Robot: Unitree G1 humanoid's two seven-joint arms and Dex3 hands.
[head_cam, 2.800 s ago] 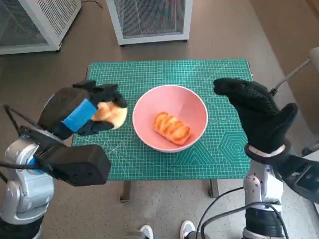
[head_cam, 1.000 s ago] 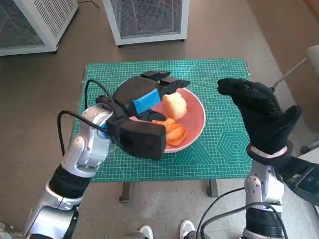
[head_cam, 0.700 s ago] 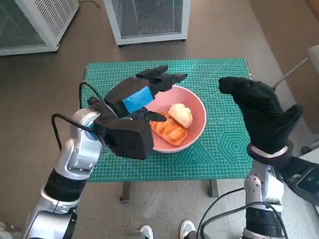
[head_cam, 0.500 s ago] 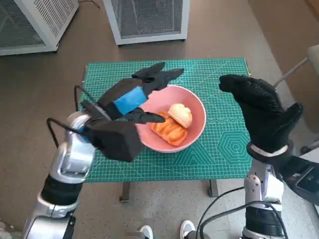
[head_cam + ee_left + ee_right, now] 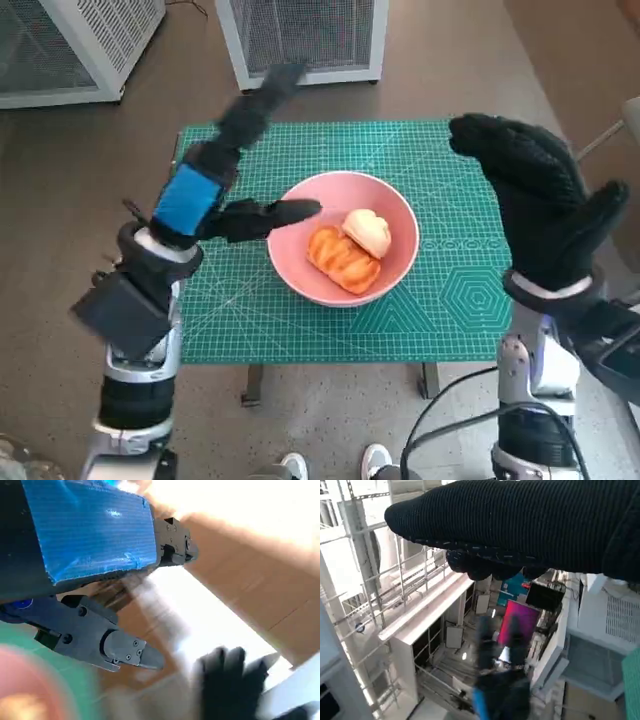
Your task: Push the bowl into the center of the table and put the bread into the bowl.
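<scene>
In the middle of the green worktop [image 5: 440, 300] sits the pink bowl [image 5: 342, 250]. Two pieces of bread lie inside it, a striped orange one [image 5: 341, 258] touching a pale one [image 5: 368, 232]. The left robot hand [image 5: 215, 185] is lifted over the worktop's left side, fingers spread, holding nothing; its upper fingers are blurred. The right robot hand [image 5: 540, 205] is raised by the right edge, spread wide and holding nothing too. The left wrist view is smeared, and the bowl is only a pink blur there.
</scene>
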